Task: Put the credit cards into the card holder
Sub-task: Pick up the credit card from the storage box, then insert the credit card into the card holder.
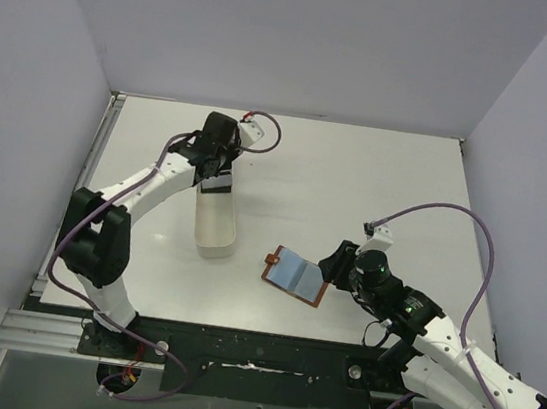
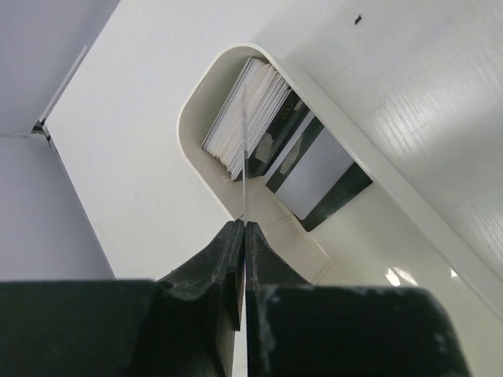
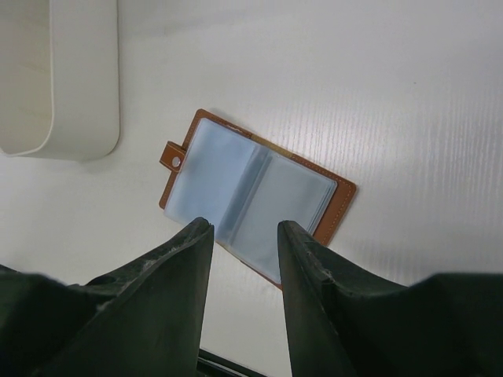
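One credit card [image 2: 244,173] sat pinched in left gripper [image 2: 243,225] over the tray [image 2: 191,118]; right gripper [image 3: 244,229] hung open above card holder [image 3: 255,184].

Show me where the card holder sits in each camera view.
Top external: card holder open, right of centre, right of the white tray.
Left wrist: not in view.
Right wrist: centre of frame, open, beyond the fingers.
Shared landmark: that white tray, in all three views.
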`<action>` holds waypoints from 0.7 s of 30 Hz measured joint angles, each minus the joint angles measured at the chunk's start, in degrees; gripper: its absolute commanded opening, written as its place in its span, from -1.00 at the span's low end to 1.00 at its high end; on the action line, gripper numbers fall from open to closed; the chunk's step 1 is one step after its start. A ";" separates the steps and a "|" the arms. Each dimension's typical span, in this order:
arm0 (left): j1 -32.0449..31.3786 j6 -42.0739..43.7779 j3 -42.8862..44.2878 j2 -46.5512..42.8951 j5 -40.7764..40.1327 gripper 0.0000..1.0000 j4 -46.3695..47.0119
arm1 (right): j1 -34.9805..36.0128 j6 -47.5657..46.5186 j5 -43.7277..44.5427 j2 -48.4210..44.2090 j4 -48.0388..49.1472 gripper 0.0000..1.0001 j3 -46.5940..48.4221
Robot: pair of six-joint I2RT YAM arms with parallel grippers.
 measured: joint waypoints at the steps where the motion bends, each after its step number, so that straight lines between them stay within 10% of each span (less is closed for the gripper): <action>1: -0.11 -1.03 0.00 -1.16 0.13 -1.00 -0.57 | 0.00 0.17 -0.24 -0.07 0.24 -0.22 -0.13; 21: -6.23 -44.37 -14.97 -24.72 28.37 -1.00 -1.62 | 0.00 6.21 -1.29 1.09 -1.68 -0.27 -1.11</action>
